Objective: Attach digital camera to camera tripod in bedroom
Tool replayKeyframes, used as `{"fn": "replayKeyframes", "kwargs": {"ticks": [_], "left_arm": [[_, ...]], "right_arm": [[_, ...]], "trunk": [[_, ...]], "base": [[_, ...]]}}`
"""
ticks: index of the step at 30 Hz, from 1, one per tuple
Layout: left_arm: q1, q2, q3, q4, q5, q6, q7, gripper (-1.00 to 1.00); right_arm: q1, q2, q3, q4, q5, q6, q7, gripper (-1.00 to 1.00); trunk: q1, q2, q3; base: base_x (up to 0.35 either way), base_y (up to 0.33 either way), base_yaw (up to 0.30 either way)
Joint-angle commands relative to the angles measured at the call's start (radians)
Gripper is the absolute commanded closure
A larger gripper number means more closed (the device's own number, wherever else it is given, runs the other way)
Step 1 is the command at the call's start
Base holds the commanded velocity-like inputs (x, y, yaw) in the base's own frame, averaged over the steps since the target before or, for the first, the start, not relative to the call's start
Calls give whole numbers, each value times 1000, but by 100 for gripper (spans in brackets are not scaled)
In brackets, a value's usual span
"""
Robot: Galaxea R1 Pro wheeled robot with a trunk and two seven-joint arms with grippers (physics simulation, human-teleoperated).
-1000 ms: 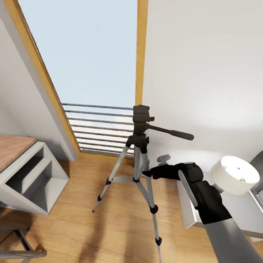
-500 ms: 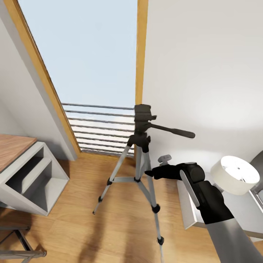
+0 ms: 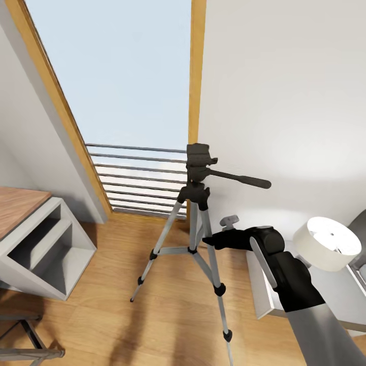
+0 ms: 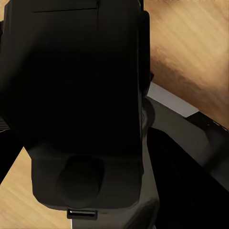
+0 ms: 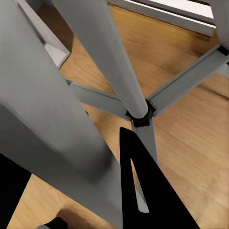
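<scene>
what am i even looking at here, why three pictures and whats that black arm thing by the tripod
This is a simulated robot on wheels with two arms, steered by a person. The big picture comes from a camera on its head, looking down into a bedroom with a wood floor and a tall window. The camera tripod stands in front of the window, with nothing mounted on its black head.

The black arm is the robot's right arm, and its right gripper reaches in against a tripod leg. The right wrist picture is from a camera on that arm, so the silver legs look huge beside two dark fingers.

The left wrist picture is from the other arm. A dark boxy object sits right before the lens, possibly the digital camera, but I cannot tell whether it is held.
</scene>
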Motion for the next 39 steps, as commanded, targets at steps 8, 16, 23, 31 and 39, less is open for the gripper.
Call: {"fn": "replayKeyframes", "kwargs": {"ticks": [8, 16, 23, 31, 39], "left_arm": [[0, 0, -8, -1, 6, -4, 4, 100], [0, 5, -6, -65, 8, -3, 18, 100], [0, 27, -8, -418, -21, 208, 20, 100], [0, 53, 8, -924, -40, 560, 53, 100], [-9, 72, 94, -1199, -38, 772, 259, 100]], "right_arm": [[-1, -1, 2, 10, -11, 8, -8, 100], [-1, -1, 1, 63, -17, 8, -2, 100], [-1, -2, -1, 64, -14, 8, -2, 100], [-1, -4, -1, 64, -10, 8, -2, 100], [-1, -4, -1, 64, -8, 8, -2, 100]], "trunk": [[0, -1, -1], [0, -1, -1], [0, -1, -1], [0, -1, -1], [0, -1, -1]], "base": [[0, 0, 0], [0, 0, 0], [0, 0, 0], [0, 0, 0], [0, 0, 0]]}}
